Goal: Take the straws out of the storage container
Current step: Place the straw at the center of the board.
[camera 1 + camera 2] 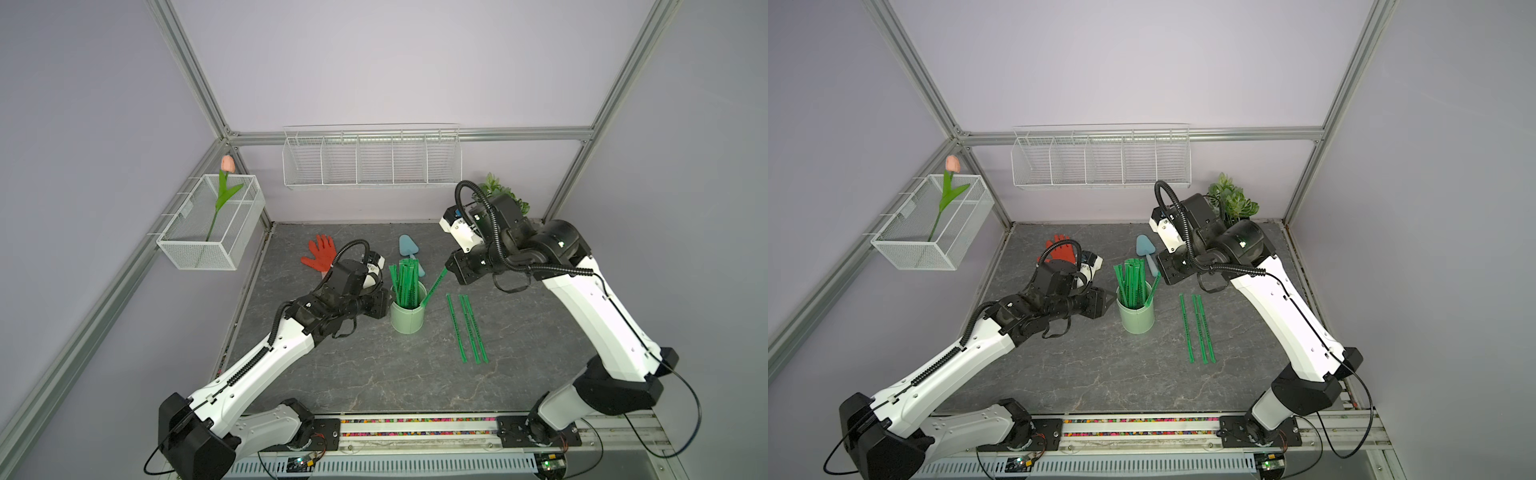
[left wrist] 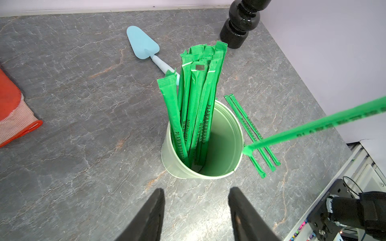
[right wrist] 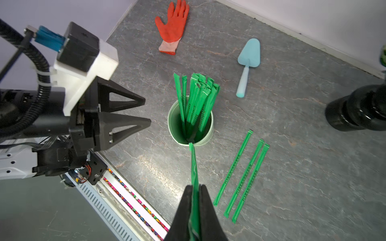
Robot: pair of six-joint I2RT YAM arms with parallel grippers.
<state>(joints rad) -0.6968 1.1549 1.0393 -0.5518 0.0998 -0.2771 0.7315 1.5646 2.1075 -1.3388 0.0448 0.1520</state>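
Observation:
The storage container [image 1: 409, 326] [image 1: 1136, 322] [image 2: 226, 133] [image 3: 174, 116], a pale mint cup, stands upright mid-table with several green straws [image 1: 404, 280] [image 1: 1130, 280] [image 2: 198, 94] [image 3: 198, 98] leaning in it. My right gripper [image 3: 195, 186] [image 1: 446, 268] is shut on one straw [image 1: 434, 286] [image 2: 313, 127] [image 3: 194, 167], tilted, its low end at the cup's rim. Three straws [image 1: 467, 328] [image 1: 1198, 328] [image 3: 242, 177] lie side by side on the table to the right of the cup. My left gripper [image 2: 196, 191] [image 3: 147, 110] is open and empty just left of the cup, not touching it.
A blue trowel [image 1: 409, 249] [image 3: 249, 56] lies behind the cup, a red glove [image 1: 320, 251] [image 3: 173, 23] at the back left. A black pot [image 2: 240, 23] with a plant [image 1: 1231, 199] stands back right. Wire baskets [image 1: 372, 160] [image 1: 208, 232] hang on the walls.

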